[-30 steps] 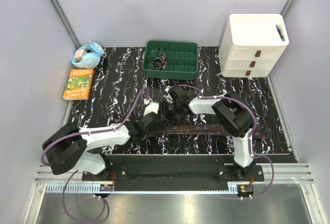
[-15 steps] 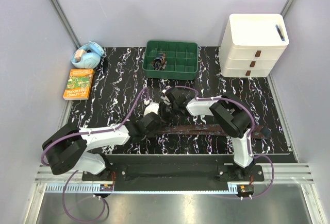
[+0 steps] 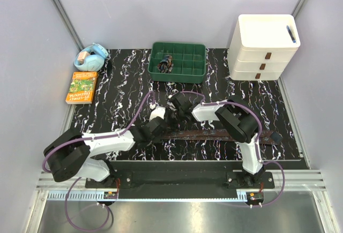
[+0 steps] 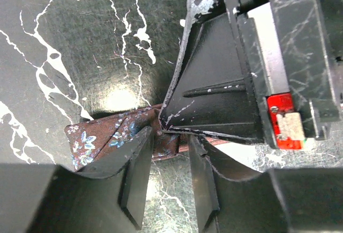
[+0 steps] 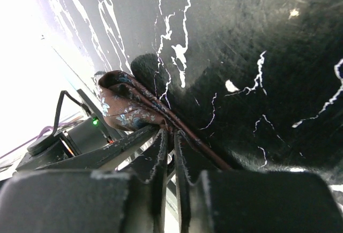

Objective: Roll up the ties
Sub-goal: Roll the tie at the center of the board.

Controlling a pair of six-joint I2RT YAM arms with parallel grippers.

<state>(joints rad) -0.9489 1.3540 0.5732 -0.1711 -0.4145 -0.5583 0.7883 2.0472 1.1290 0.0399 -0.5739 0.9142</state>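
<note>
A dark brown patterned cloth necktie [image 3: 214, 133] is seen stretched across the black marbled bench [image 3: 123, 83], lower centre. Only its left end is folded, pinched by the right pincer [image 5: 170, 136] and straddled by the slightly spread left pincer [image 4: 169, 139]. Rolling is judged barely begun.

Tie [image 4: 88, 139]: matt patterned woven cloth. Table [image 4: 80, 51]: glossy black marbled surface.

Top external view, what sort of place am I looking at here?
Probably a robot lab test cell: plain walls enclose a black marbled table, the left arm and right arm are bolted at its near edge, and props include a green compartment tray and white drawer unit.
</note>
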